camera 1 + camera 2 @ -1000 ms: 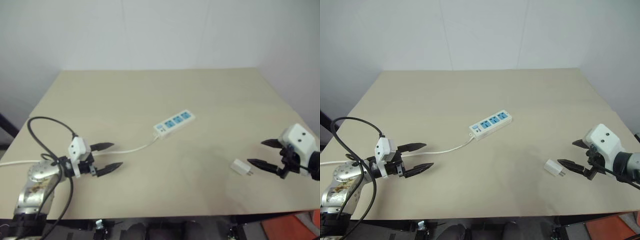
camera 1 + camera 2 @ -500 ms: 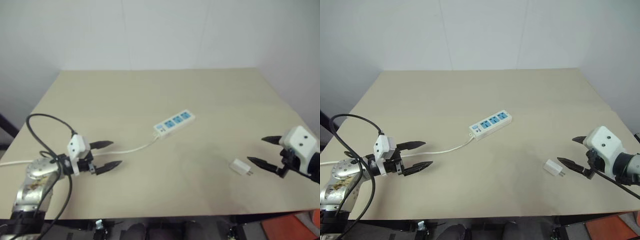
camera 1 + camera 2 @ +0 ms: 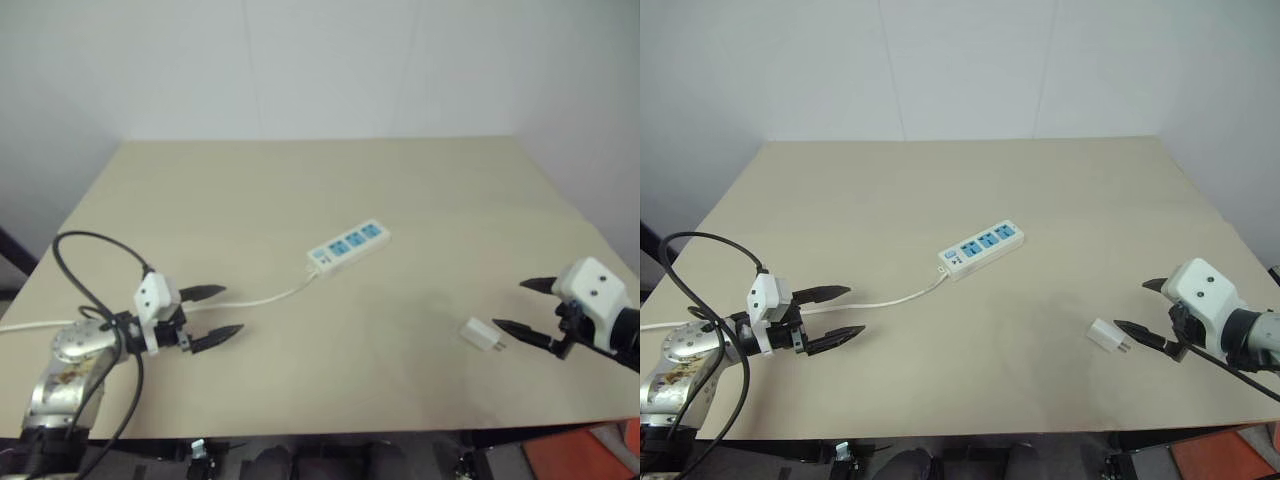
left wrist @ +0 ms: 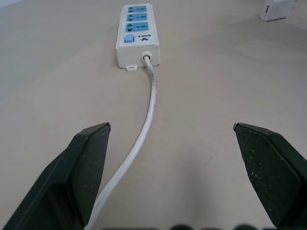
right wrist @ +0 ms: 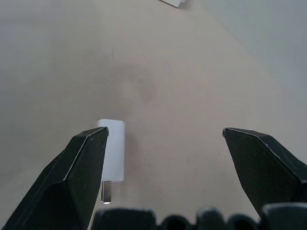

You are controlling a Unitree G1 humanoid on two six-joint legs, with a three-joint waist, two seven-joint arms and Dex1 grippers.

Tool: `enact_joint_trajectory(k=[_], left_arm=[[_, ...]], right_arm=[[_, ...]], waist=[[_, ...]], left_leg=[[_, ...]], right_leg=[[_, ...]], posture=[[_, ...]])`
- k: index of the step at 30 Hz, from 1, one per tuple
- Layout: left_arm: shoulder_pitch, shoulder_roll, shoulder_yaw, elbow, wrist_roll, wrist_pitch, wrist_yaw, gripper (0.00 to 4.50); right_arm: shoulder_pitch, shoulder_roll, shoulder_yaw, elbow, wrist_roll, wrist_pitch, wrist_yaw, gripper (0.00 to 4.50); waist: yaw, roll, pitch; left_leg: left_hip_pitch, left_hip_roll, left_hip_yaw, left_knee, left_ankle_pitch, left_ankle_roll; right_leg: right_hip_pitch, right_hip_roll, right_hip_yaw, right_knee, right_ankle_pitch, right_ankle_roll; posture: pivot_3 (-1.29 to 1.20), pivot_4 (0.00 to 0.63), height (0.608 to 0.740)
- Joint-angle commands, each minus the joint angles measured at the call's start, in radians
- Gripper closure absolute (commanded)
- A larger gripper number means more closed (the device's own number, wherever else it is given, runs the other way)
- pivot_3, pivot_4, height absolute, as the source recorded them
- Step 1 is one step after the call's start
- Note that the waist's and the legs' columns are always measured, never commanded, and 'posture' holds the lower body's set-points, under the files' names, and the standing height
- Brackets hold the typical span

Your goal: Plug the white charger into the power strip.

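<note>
right hand not lined up on the charger, nothing held yet

white charger [image 3: 1106,336] lies lower right on the table [image 3: 940,190], just beside the spread right hand [image 3: 1146,308]; left hand [image 3: 844,312], also spread, faces the power strip [image 3: 981,246] mid-frame, likely to steady it.

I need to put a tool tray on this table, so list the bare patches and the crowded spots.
Free: the whole far half of the table behind the power strip, and the near middle between its cord and the white charger. Crowded: the near left edge around the left gripper and the near right around the right gripper.
</note>
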Motion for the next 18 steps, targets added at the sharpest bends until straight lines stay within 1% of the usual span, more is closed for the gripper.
enact_joint_trajectory(k=[1,4,11,14,16,18], left_arm=[[-0.033,-0.016,0.006,0.006,0.012,-0.036,0.030,0.02],[-0.121,-0.071,-0.016,0.098,0.039,-0.075,0.067,0.02],[-0.383,-0.230,-0.099,0.453,0.117,-0.247,0.038,0.02],[-0.538,-0.330,-0.146,0.694,0.183,-0.365,0.046,0.02],[-0.624,-0.398,-0.147,0.831,0.197,-0.416,0.058,0.02],[-0.686,-0.446,-0.137,0.938,0.205,-0.450,0.070,0.02]], right_arm=[[-0.019,-0.017,-0.014,-0.016,-0.002,-0.024,-0.003,0.00],[-0.036,-0.006,-0.018,-0.045,0.017,-0.001,-0.015,0.00],[-0.095,0.040,0.033,-0.148,0.043,0.060,-0.086,0.00],[-0.155,0.099,0.101,-0.190,0.036,0.099,-0.163,0.00],[-0.195,0.151,0.155,-0.214,0.017,0.129,-0.227,0.00],[-0.215,0.193,0.200,-0.242,0.000,0.148,-0.276,0.00]], waist=[[0.000,0.000,0.000],[0.008,0.000,0.000],[0.011,-0.001,0.000],[0.011,-0.002,0.000],[0.011,-0.003,0.001],[0.010,-0.005,0.002]], left_leg=[[0.000,0.000,0.000,0.000,0.000,0.000],[0.000,0.000,0.000,0.000,0.000,0.000],[0.000,-0.002,0.000,0.001,0.000,-0.001],[-0.001,-0.003,0.000,0.002,0.000,-0.001],[-0.001,-0.003,0.000,0.002,0.000,-0.001],[-0.002,-0.003,0.000,0.003,0.000,-0.001]], right_leg=[[0.000,0.000,0.000,0.000,0.000,0.000],[0.001,0.000,0.000,0.000,0.000,0.000],[0.001,0.000,-0.001,0.000,0.001,-0.001],[0.001,0.000,-0.001,0.000,0.001,-0.001],[0.001,0.000,-0.001,0.000,0.001,-0.001],[0.001,0.000,-0.001,0.000,0.001,0.000]], posture=[[0.00,0.150,0.740],[0.00,0.150,0.740],[0.00,0.150,0.740],[0.00,0.150,0.740],[0.00,0.150,0.740],[0.00,0.150,0.740]])
